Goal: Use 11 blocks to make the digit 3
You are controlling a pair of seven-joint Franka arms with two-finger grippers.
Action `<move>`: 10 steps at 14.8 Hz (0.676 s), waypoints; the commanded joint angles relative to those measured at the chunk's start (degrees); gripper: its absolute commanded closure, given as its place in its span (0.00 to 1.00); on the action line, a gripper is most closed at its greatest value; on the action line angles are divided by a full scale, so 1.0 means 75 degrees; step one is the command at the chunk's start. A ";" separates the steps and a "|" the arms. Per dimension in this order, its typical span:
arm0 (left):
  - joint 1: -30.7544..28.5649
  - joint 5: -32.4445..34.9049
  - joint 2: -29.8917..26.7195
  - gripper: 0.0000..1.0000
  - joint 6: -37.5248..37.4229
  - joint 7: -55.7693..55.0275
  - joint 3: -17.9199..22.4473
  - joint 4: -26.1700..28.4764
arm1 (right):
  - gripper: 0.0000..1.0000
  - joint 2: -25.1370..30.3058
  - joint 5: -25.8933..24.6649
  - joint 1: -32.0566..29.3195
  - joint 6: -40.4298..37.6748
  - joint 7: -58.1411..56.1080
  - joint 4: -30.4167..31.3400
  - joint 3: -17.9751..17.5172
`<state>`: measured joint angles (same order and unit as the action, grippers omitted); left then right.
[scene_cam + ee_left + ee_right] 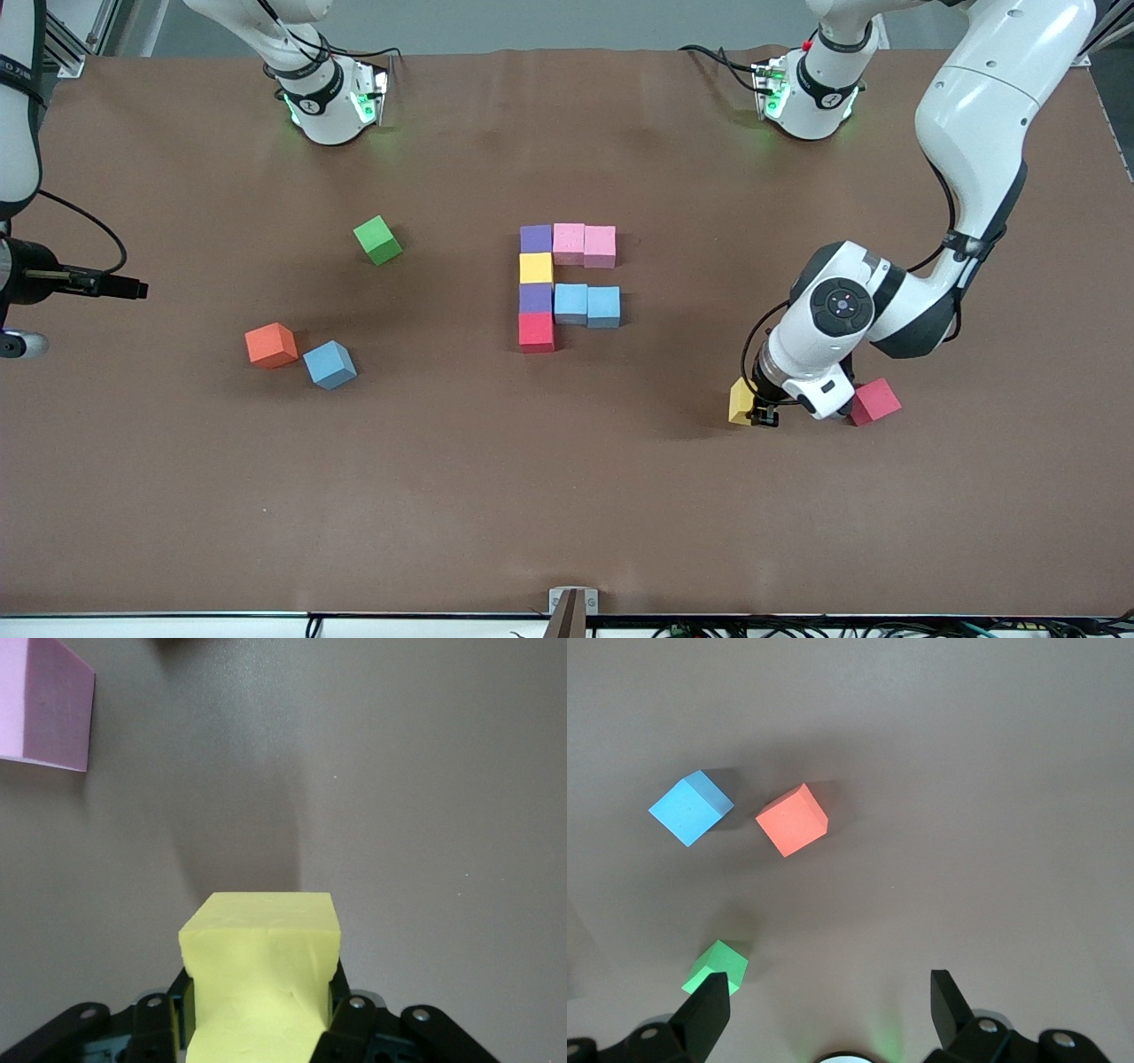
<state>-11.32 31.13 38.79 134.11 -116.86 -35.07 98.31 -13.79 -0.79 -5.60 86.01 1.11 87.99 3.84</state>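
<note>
my left gripper is clenched on a small yellow foam cube; the half-built block figure lies mid-table, and i hold the cube still. right gripper waits, released.

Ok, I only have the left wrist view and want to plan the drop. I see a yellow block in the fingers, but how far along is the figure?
Observer: The figure has eight blocks mid-table: a column of purple, yellow, purple and red, with two pink and two light blue branching toward the left arm's end.
Operator: Any spare near my hand?
Observer: A red block lies beside the left gripper, which is shut on your yellow block.
Operator: And the other arm?
Observer: The right gripper waits open at its end of the table, off to the side of a loose light blue block that lies beside an orange block.
</note>
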 commanded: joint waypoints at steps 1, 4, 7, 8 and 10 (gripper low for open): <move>0.0044 -0.0142 0.0031 0.58 -0.0128 -0.0028 -0.0012 -0.0124 | 0.00 0.0163 0.0081 0.0090 -0.0019 0.0391 0.0185 -0.0032; 0.0044 -0.0142 0.0031 0.58 -0.0128 -0.0028 -0.0012 -0.0124 | 0.00 0.0233 0.0081 0.0137 0.0004 0.0613 0.0395 -0.0044; 0.0044 -0.0131 0.0031 0.58 -0.0128 -0.0028 -0.0012 -0.0124 | 0.00 0.0397 0.0081 0.0523 0.0098 0.1746 0.0654 -0.0044; 0.0044 -0.0142 0.0031 0.58 -0.0128 -0.0028 -0.0012 -0.0124 | 0.00 0.0398 0.0081 0.0687 0.0098 0.2273 0.0654 -0.0044; 0.0044 -0.0131 0.0043 0.58 -0.0128 -0.0028 -0.0012 -0.0124 | 0.00 0.0398 0.0081 0.0992 0.0121 0.3433 0.0689 -0.0044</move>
<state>-11.31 31.13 38.79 134.11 -116.86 -35.07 98.31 -13.34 -0.56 -0.32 85.94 19.17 90.11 3.42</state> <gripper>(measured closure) 0.432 0.000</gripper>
